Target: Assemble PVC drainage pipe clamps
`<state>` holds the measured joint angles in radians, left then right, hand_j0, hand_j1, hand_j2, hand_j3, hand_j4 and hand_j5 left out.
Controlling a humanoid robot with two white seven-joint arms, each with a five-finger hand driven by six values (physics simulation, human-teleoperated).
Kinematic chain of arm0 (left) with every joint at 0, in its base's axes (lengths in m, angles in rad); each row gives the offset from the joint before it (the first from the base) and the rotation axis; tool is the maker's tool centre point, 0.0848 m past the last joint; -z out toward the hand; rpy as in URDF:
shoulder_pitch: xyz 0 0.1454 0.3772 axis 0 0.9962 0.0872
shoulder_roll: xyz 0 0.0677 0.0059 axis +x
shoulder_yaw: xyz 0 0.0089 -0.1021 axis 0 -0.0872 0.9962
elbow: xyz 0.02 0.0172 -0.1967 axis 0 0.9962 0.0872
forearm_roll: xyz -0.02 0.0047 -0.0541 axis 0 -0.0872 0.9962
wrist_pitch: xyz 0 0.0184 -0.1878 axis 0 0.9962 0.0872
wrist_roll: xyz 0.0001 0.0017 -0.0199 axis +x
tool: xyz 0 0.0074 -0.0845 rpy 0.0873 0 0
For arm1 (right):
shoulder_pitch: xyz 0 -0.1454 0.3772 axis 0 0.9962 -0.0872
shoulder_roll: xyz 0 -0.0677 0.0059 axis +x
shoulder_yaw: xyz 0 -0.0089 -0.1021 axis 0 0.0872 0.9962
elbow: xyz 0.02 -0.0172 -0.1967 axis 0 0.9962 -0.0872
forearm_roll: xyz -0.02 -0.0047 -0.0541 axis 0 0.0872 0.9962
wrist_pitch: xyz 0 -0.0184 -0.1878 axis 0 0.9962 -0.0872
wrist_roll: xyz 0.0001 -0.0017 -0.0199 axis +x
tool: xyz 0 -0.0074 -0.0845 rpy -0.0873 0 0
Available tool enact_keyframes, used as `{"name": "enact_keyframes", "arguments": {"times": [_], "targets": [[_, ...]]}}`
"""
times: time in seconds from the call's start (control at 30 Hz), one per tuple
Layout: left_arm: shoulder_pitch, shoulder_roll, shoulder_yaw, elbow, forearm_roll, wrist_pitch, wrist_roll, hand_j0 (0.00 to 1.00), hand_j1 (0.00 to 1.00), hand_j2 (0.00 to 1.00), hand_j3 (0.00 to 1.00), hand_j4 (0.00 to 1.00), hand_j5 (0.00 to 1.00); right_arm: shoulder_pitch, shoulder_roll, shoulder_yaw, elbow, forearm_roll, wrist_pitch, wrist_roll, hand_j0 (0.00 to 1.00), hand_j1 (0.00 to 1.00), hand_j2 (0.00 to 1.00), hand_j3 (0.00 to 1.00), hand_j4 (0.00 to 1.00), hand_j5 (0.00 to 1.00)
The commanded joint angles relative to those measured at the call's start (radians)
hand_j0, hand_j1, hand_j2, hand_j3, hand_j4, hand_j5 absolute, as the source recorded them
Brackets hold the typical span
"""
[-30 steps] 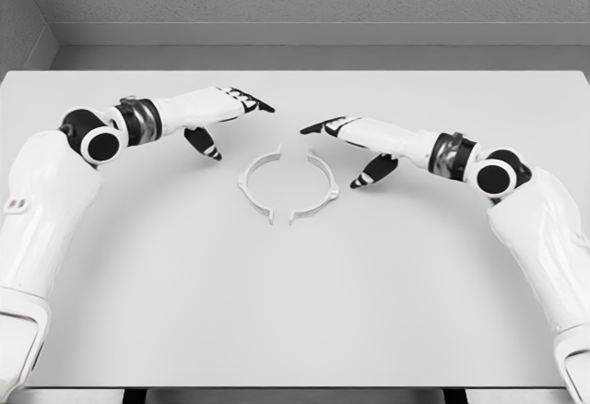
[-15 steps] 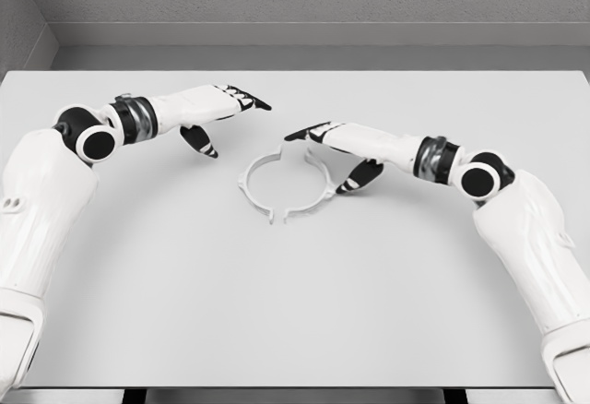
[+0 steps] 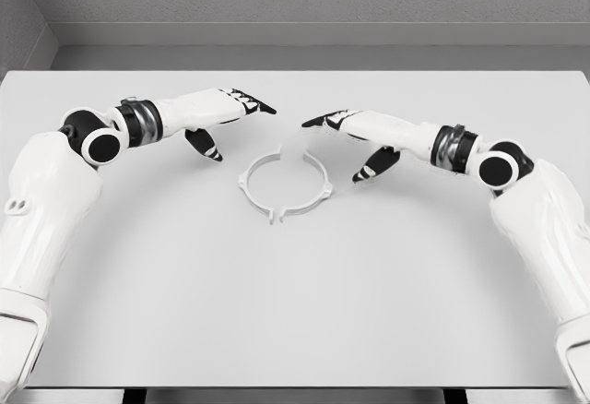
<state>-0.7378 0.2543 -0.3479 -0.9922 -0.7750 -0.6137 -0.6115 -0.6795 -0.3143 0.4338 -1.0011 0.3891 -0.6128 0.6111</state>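
White table (image 3: 295, 312): clamp halves (image 3: 284, 184) close together, not joined; left hand (image 3: 221, 113), right hand (image 3: 355, 132) flank them, fingers extended, empty.

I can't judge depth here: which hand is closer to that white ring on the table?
Right, narrowly. The right hand hovers just off the ring's upper right, thumb near its edge. The left hand sits up and left, slightly farther. Neither touches it.

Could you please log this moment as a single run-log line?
left hand: open, beside ring, not touching | right hand: open, apart from ring | clamp halves: form ring on table, small gaps at ends
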Motion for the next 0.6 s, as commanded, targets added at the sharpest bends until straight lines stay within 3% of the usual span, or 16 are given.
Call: {"name": "enact_keyframes", "arguments": {"times": [0.0,0.23,0.57], "targets": [[0.0,0.0,0.003,0.0,0.006,0.003,0.001,1.0,1.0,1.0,1.0,1.0,1.0,-0.005,0.0,-0.009,0.05,-0.006,0.002,0.0,1.0,1.0,1.0,1.0,1.0,1.0],[-0.006,0.01,0.006,-0.002,0.006,0.003,0.001,1.0,1.0,1.0,1.0,1.0,1.0,-0.055,0.089,0.003,0.139,0.03,0.002,0.0,1.0,1.0,1.0,1.0,1.0,1.0],[-0.009,0.01,0.007,-0.003,0.006,0.003,0.001,1.0,1.0,1.0,1.0,1.0,1.0,-0.055,0.121,0.019,0.137,0.031,0.002,0.0,1.0,1.0,1.0,1.0,1.0,1.0]]}}
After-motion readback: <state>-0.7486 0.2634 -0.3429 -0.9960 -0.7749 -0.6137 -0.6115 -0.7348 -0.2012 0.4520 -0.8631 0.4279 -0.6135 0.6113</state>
